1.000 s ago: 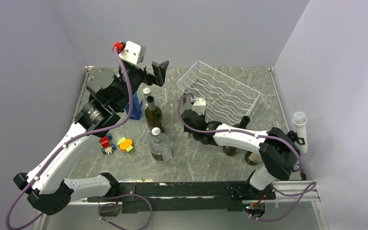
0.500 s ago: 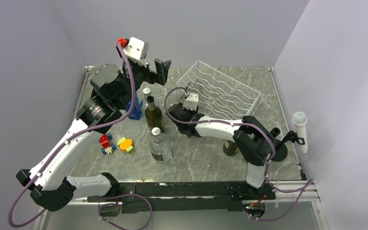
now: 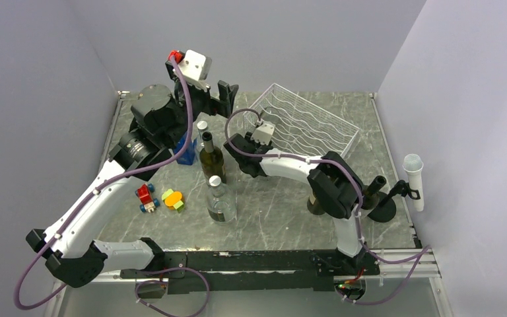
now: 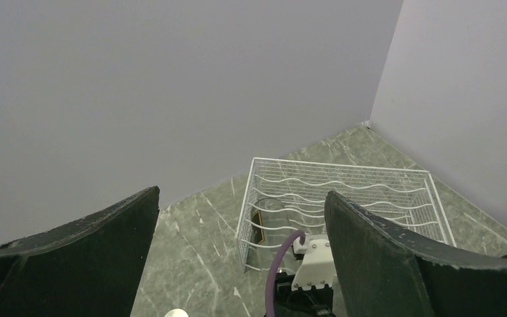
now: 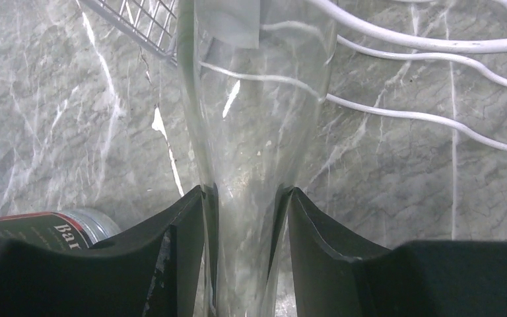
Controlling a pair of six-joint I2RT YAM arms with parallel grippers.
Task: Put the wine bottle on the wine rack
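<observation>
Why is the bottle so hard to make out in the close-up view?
Right wrist: the clear glass bottle is see-through, so the marble table and wine rack wires show through it, with bright streaks of glare. Top external: even light, soft shadows.

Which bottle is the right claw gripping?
The clear bottle, pinched at its neck in the right claw at the wine rack's edge; the other bottles stand free.

There are one white wine rack (image 3: 307, 129), one clear wine bottle (image 5: 257, 119), three other bottles (image 3: 212, 160) standing together, two dark bottles (image 3: 377, 187) partly hidden, two small toys (image 3: 147, 197), one blue object (image 3: 185, 150) and one white tube (image 3: 413, 181).
</observation>
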